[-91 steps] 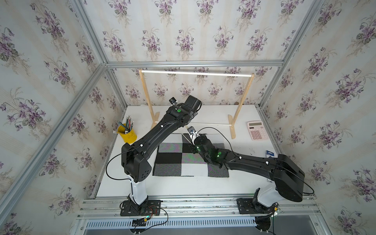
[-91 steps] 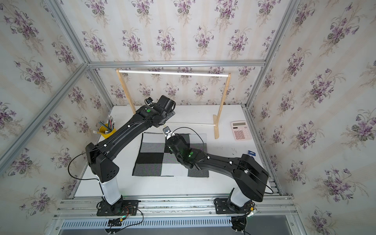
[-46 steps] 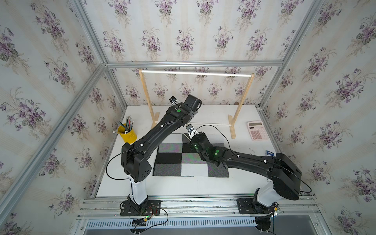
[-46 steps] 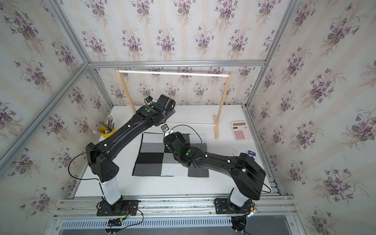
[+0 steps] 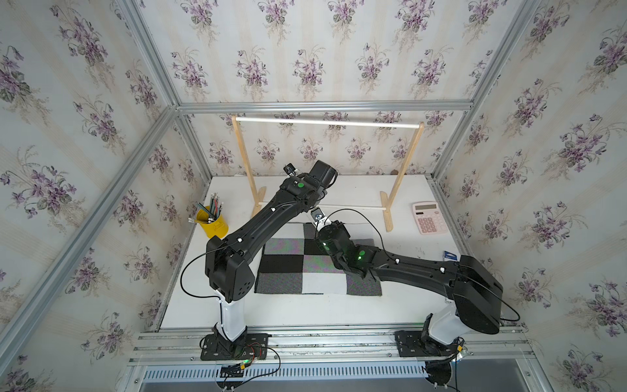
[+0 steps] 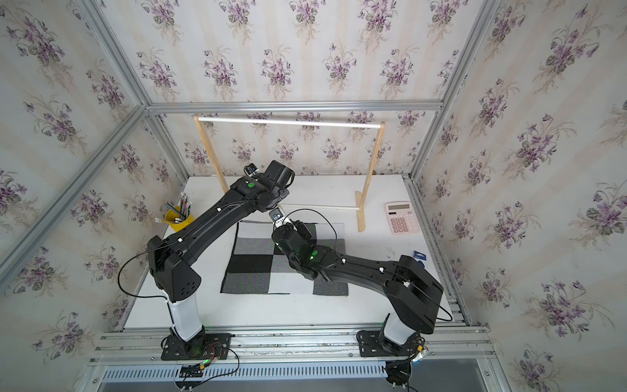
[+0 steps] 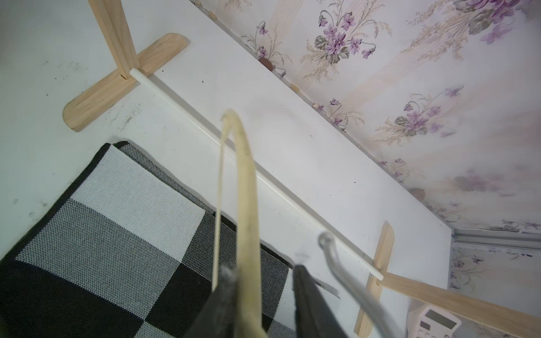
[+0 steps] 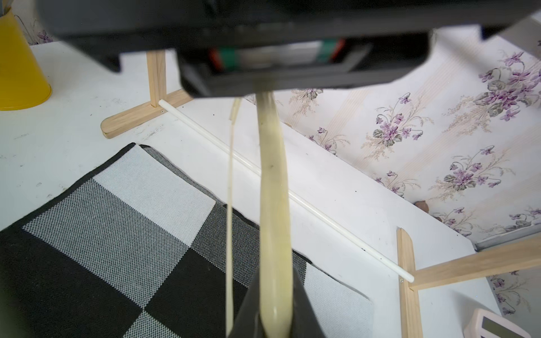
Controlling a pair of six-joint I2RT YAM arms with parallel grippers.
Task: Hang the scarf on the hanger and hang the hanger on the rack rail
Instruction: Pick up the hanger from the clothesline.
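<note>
Both arms meet at the hanger (image 8: 273, 204), above the far edge of the flat scarf (image 5: 288, 264).

The right gripper (image 8: 275, 289) is clamped on one end of the pale wooden hanger, which runs from it up to the left arm's gripper. In the left wrist view the left gripper (image 7: 263, 269) straddles the hanger beside its metal hook (image 7: 333, 257). One finger lies against the wood and the other stands off it, so the jaws are apart. The checkered scarf lies spread on the white worktop (image 5: 305, 312), just in front of the wooden rack (image 5: 403, 176). A yellow pencil cup (image 5: 213, 225) and a pink calculator (image 5: 429, 219) sit at the sides. In both top views the arms hide the hanger.
</note>
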